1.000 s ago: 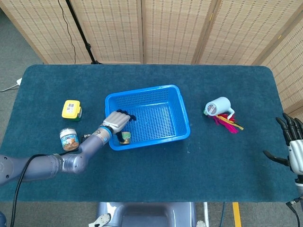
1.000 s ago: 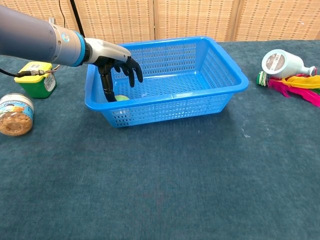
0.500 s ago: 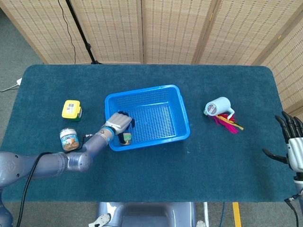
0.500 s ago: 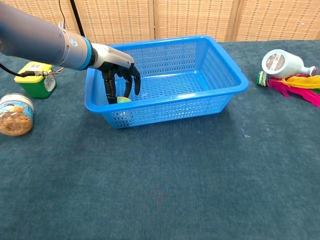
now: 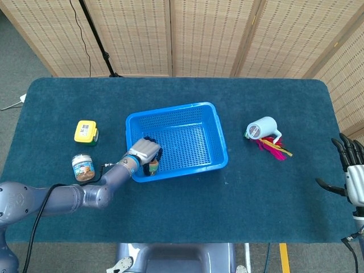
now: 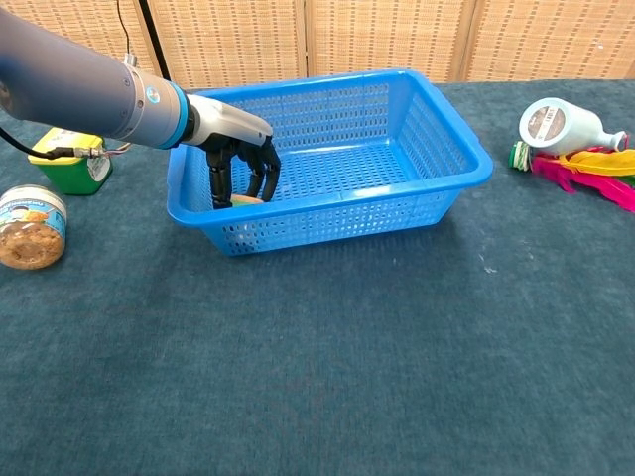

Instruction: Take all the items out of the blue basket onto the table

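The blue basket (image 5: 219, 153) (image 6: 437, 188) stands mid-table. In its near-left corner lies a small item with a green and orange top (image 5: 152, 165) (image 6: 246, 199), mostly hidden by fingers. My left hand (image 5: 143, 151) (image 6: 241, 159) reaches down over the basket's left wall, and its dark fingers curl around that item, gripping it low in the basket. The remaining basket floor looks bare. My right hand (image 5: 351, 170) hangs at the table's far right edge, fingers spread and holding nothing; only the head view shows it.
Left of the basket sit a yellow-green box (image 5: 85, 131) (image 6: 69, 157) and a snack jar (image 5: 83, 168) (image 6: 32, 226). To the right lie a white bottle (image 5: 262, 128) (image 6: 558, 124) and pink and yellow feathers (image 5: 276, 149) (image 6: 595, 164).
My left hand has sunk deeper into the basket's corner and its fingers have drawn in from spread to curled around the small item. The right hand has not moved.
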Robot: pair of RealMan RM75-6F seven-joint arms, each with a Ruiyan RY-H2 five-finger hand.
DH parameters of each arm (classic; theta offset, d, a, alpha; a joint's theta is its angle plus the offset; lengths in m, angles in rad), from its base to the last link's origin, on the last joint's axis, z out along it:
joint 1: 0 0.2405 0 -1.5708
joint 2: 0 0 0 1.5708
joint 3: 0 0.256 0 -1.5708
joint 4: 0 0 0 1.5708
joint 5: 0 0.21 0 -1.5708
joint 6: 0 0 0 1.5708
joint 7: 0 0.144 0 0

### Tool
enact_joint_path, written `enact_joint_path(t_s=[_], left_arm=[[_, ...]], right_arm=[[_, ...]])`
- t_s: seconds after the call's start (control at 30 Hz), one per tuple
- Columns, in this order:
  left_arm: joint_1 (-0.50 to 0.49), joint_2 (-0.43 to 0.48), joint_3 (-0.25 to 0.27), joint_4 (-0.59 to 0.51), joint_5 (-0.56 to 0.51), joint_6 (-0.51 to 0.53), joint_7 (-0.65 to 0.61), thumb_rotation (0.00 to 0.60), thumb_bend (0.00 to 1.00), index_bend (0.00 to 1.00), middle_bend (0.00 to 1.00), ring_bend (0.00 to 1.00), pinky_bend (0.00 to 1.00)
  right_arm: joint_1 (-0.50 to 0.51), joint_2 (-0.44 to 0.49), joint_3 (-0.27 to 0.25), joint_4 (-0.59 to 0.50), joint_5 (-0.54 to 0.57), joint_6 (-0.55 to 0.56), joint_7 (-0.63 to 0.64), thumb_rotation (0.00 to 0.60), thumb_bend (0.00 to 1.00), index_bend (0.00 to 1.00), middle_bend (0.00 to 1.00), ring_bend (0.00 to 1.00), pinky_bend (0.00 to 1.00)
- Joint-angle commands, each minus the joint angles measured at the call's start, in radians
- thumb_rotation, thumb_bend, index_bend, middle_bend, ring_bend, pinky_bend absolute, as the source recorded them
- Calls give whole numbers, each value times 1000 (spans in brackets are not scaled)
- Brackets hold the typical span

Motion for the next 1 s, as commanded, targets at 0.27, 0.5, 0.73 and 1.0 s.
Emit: enact_joint_path(t_s=[0.27,0.5,0.73,1.0], left_arm=[[11,-3,-14,-10,44,52,-8,600,503,720,656,212,85],[32,29,-50,-48,101,106,-26,600,503,720,656,213,85],[47,79,-73,-101,134,149,-28,600,503,723,659,216,85],[81,164,-107,-179,173,188,-51,600,503,723,659,218,85]], right_arm=[[-4,-2,9,3,-1,1,7,600,0,0,0,0,0],[-6,-1,13,2,-5,1,14,600,0,0,0,0,0],[-8,1,15,-2,-9,0,16,600,0,0,0,0,0],[-11,3,14,-10,-17,3,14,600,0,0,0,0,0]])
